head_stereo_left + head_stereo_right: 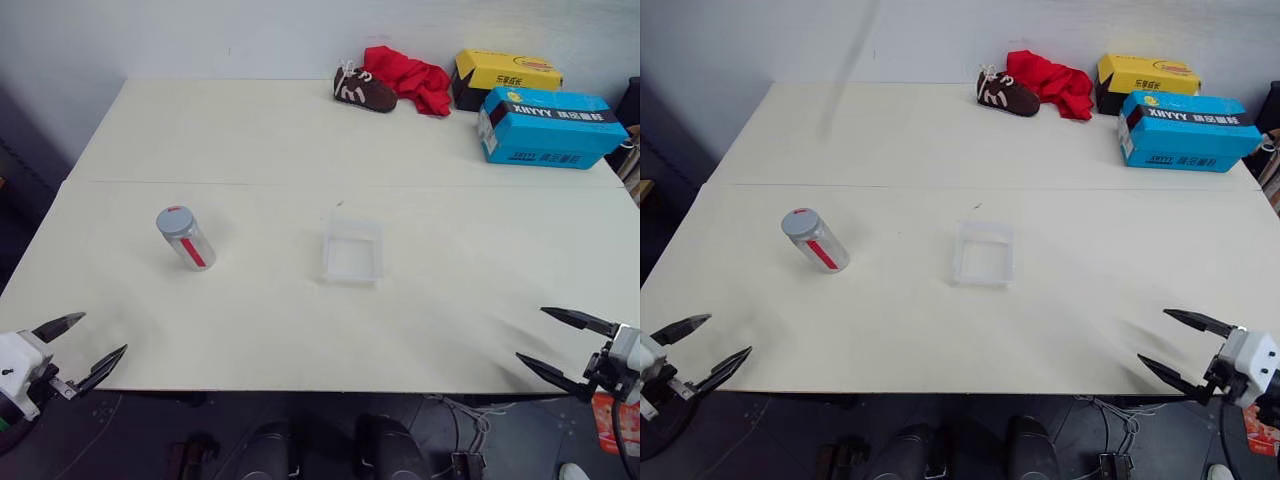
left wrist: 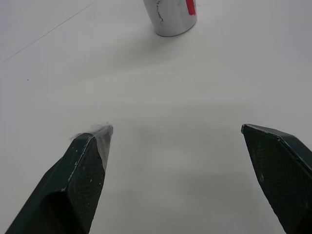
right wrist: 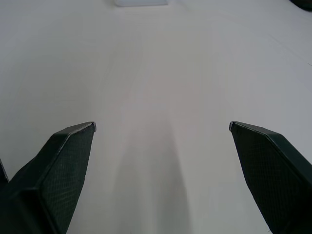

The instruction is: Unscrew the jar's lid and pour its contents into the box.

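The jar (image 1: 187,238) stands on the left half of the table, a clear cylinder with a red stripe down its side; its base also shows in the left wrist view (image 2: 170,17). Its grey lid (image 1: 175,220) with a red mark sits on top. The contents are too small to make out. The box (image 1: 352,250), a clear shallow tray, lies near the table's middle, to the right of the jar. My left gripper (image 1: 84,348) hangs open at the front left edge, well short of the jar. My right gripper (image 1: 562,343) stands open at the front right edge, empty.
Near the middle of the table's (image 1: 250,130) far edge lie a brown shoe (image 1: 364,89) and a red cloth (image 1: 410,78), and towards the far right corner a yellow carton (image 1: 505,73) and a blue carton (image 1: 548,127). A seam runs across the table behind the jar and box.
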`<action>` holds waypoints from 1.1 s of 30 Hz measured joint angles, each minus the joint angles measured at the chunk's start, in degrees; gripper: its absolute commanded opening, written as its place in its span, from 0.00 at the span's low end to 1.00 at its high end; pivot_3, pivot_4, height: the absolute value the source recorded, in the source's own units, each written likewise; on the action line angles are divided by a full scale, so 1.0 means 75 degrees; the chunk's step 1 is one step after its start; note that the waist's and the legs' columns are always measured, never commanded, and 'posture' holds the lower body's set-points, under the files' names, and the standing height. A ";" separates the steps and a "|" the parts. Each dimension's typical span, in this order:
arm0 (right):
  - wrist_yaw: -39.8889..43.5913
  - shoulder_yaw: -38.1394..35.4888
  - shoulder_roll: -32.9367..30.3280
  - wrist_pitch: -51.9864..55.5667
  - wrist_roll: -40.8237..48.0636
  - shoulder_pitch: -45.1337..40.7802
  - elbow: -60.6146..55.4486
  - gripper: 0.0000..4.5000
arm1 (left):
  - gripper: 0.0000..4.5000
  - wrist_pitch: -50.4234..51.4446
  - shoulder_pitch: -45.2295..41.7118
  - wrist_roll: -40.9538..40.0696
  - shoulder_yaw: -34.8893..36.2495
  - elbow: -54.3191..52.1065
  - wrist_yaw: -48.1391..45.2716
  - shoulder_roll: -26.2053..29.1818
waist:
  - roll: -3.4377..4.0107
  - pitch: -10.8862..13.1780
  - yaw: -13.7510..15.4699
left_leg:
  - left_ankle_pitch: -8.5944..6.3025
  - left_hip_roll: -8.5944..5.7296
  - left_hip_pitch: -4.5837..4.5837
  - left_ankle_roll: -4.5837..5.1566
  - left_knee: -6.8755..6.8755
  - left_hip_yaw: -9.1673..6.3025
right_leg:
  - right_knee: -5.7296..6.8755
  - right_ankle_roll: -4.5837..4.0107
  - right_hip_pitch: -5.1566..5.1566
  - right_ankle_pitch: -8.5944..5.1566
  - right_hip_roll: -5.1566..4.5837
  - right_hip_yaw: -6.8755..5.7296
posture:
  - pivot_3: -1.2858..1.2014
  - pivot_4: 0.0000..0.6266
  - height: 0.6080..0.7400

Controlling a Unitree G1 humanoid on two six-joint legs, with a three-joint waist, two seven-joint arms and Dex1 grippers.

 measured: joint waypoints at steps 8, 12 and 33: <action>-0.0439 0.0699 0.0597 0.0707 0.0163 -0.0590 -0.1027 1.00 | 0.99 0.0381 -0.0276 0.0032 0.0052 -0.0076 0.0851 -0.0341 | -0.0001 0.0000 -0.0051 | 0.0006 0.0003 0.0021 -0.0010 -0.0006 0.0007 | 0.0026 -0.0004 0.0002 -0.0002 0.0002 0.0011 | 0.52 0.24 1.00; -0.1051 0.1129 0.1425 0.1100 0.0524 -0.0871 -0.2312 1.00 | 0.99 0.0694 -0.0053 -0.0331 0.0393 -0.0451 0.1450 -0.1177 | -0.0001 0.0000 -0.0110 | 0.0006 0.0003 0.0025 -0.0011 -0.0008 0.0008 | 0.0030 -0.0004 0.0004 -0.0002 0.0001 0.0012 | 0.52 0.24 1.00; -0.0908 0.1745 0.1921 0.1512 0.0927 -0.1337 -0.3043 1.00 | 0.99 0.4340 -0.2320 0.2268 -0.3325 -0.5105 0.7408 -0.5073 | -0.0083 -0.0050 0.0209 | 0.0024 -0.0001 0.0083 0.0035 0.0003 0.0009 | 0.0013 -0.0002 0.0083 -0.0001 0.0020 0.0009 | 0.52 0.24 1.00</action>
